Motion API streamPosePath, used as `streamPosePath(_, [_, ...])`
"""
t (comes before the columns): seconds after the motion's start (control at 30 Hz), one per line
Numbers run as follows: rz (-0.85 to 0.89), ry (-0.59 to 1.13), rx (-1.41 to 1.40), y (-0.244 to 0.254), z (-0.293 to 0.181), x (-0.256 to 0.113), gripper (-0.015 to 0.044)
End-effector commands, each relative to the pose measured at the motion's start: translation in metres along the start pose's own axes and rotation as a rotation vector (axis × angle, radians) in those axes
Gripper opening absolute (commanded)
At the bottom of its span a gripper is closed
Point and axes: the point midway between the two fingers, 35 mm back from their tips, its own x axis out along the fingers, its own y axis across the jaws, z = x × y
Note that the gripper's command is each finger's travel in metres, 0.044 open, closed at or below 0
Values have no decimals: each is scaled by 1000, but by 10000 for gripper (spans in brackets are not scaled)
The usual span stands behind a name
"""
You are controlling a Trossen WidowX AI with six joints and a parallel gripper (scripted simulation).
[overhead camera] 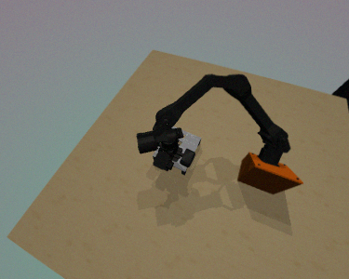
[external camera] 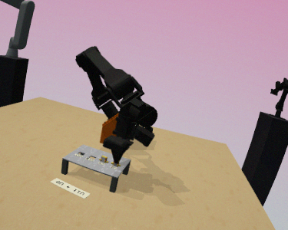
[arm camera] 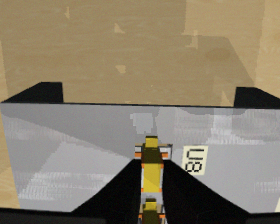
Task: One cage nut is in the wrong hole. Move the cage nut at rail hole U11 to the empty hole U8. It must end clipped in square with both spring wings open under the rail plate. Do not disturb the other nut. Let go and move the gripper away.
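Observation:
The grey rail plate (overhead camera: 191, 141) (external camera: 109, 171) (arm camera: 45, 170) stands on short black legs. My gripper (external camera: 117, 162) (arm camera: 151, 167) points down at the plate's end hole beside the U8 label (arm camera: 194, 160). It is shut on a yellow cage nut (arm camera: 152, 179), which sits at that hole between the fingertips. Its wings under the plate are hidden, so I cannot tell how it is seated. The other nut (external camera: 104, 159) (arm camera: 151, 207) stands in the neighbouring hole. The far-end hole (external camera: 81, 153) looks dark and empty in the exterior view.
A paper strip (external camera: 70, 188) with the hole names lies on the table in front of the rail. The arm's orange base (overhead camera: 269, 176) (external camera: 108, 129) stands on the table beyond the rail. Other arms on black pedestals (external camera: 9, 80) (external camera: 268, 149) stand outside the table.

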Motion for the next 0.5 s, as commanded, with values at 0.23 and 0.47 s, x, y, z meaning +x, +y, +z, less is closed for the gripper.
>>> streamPosePath(0.23, [3, 0, 1, -1, 0, 1, 26])
streamPosePath(0.47, [3, 0, 1, -1, 0, 1, 26])
